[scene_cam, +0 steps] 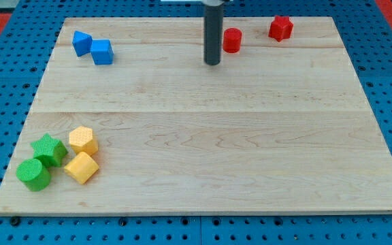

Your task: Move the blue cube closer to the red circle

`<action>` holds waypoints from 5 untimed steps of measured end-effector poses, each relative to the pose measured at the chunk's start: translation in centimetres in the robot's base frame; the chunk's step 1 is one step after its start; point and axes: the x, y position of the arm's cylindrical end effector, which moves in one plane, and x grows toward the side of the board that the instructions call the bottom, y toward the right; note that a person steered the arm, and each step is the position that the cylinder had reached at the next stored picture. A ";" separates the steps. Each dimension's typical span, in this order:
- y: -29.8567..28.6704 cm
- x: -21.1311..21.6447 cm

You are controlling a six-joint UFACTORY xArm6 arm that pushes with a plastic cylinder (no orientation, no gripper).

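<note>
The blue cube lies at the board's top left, touching a second blue block of irregular shape on its left. The red circle, a short red cylinder, stands at the top centre-right. My tip is at the end of the dark rod, just left of and slightly below the red cylinder, far to the right of the blue cube.
A red star-like block sits at the top right. At the bottom left are a green star, a green cylinder, a yellow hexagon and a yellow cube. The wooden board lies on a blue pegboard.
</note>
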 end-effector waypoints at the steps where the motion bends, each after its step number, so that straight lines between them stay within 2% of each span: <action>1: 3.3 -1.3; 2: -0.2 -2.5; 3: 2.4 -4.3; 4: 5.7 -2.8; 5: -6.1 4.2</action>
